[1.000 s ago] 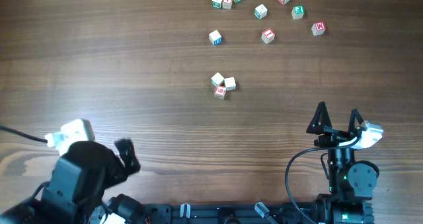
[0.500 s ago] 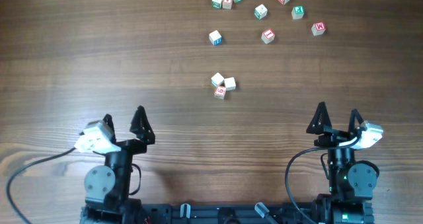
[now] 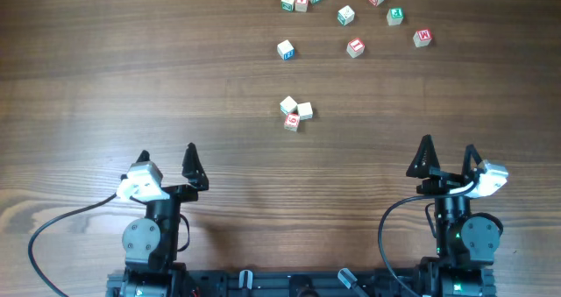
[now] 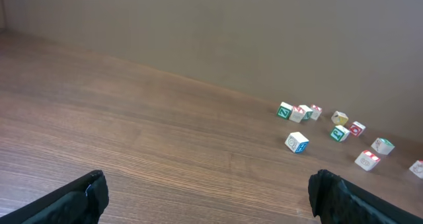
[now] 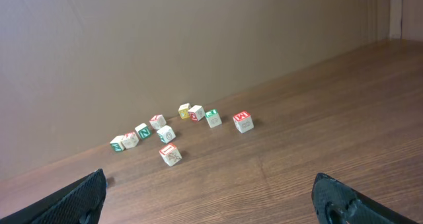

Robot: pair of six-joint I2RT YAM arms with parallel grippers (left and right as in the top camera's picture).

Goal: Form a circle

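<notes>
No circle is being formed yet: a clump (image 3: 295, 113) of three, seemingly touching, is lying centrally, loose cubes (image 3: 355, 47) are scattered beyond, and the left gripper (image 3: 166, 152) and right gripper (image 3: 448, 144) are being held wide open, empty.

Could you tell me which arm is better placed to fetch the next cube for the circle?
Probably the right arm: the loose cubes lie far and right of centre, nearer it than the left arm. Both jaws stand open and empty; the three-cube clump sits between.
</notes>
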